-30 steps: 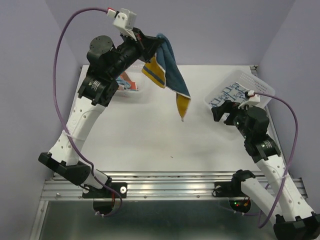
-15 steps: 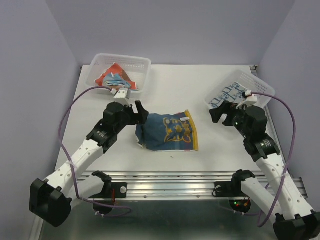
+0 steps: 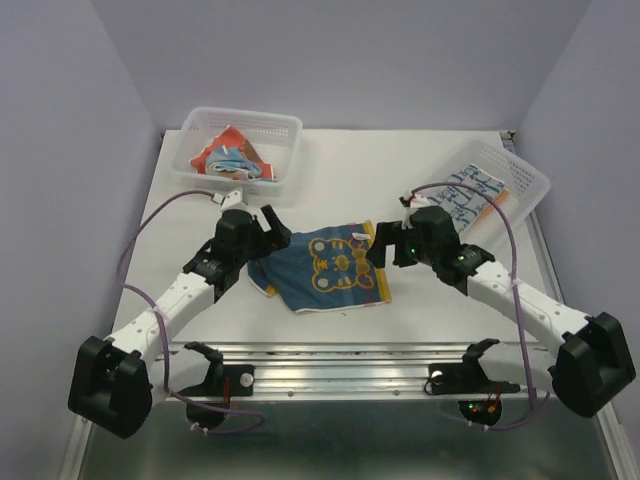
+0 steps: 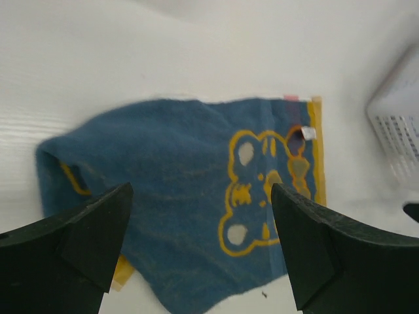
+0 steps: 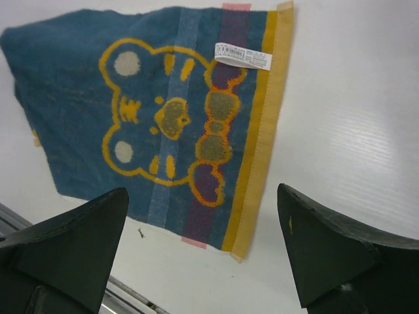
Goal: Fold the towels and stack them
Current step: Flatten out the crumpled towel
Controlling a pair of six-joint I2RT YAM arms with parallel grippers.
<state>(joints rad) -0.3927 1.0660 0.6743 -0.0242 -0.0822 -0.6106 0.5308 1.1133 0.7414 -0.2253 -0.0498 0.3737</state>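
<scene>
Navy bear towel: spread on the table between the two grippers, rumpled at its left end. Left gripper — jaws wide apart, holding nothing, over the towel's left edge. Right gripper — jaws wide apart, empty, over the yellow-banded right edge.

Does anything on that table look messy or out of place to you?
Yes. The navy bear towel lies crooked on the table, and its left end is curled under, showing the yellow trim. The towels in the back-left basket are a crumpled heap.
</scene>
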